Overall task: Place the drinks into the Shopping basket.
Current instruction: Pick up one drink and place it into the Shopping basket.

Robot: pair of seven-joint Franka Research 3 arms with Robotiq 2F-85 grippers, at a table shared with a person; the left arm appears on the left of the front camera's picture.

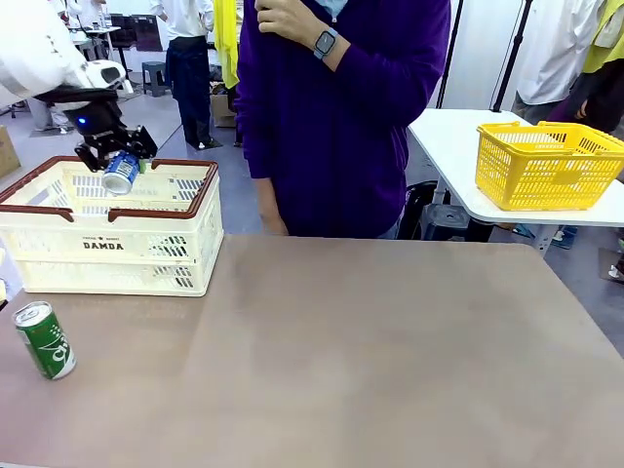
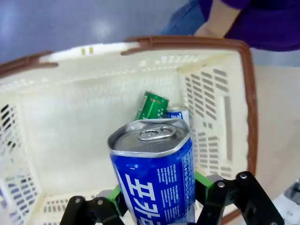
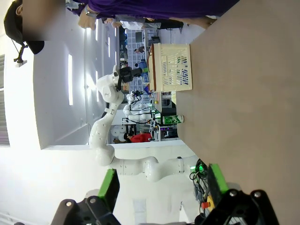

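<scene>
While hanging over the Shopping basket [image 1: 107, 229], left claw [image 1: 119, 161] pinching a blue can [image 1: 120, 173] across its round wall, green pads [image 2: 202, 182] bearing on opposite sides, silver top and pull tab tipped toward the wrist camera; below, inside the basket, a green can [image 2: 152, 106] and a second blue can [image 2: 178, 115] lying together near the far corner; on the bench [image 1: 390, 351], just in front of the basket's near left corner, one more green can [image 1: 45, 339] standing slightly tilted and apart from the basket wall.

Judged thin-walled, smooth and rather slippery, stiff while sealed yet easy to dent under a hard squeeze; weight impossible to tell, full or empty; best taken across the middle of the body, not at the rim or tab, with even pressure; likely to roll once lying down, so a low release seems wiser than a drop.

Right claw [image 3: 159, 187] spread wide, nothing between its pads, well apart from the drinks.
</scene>
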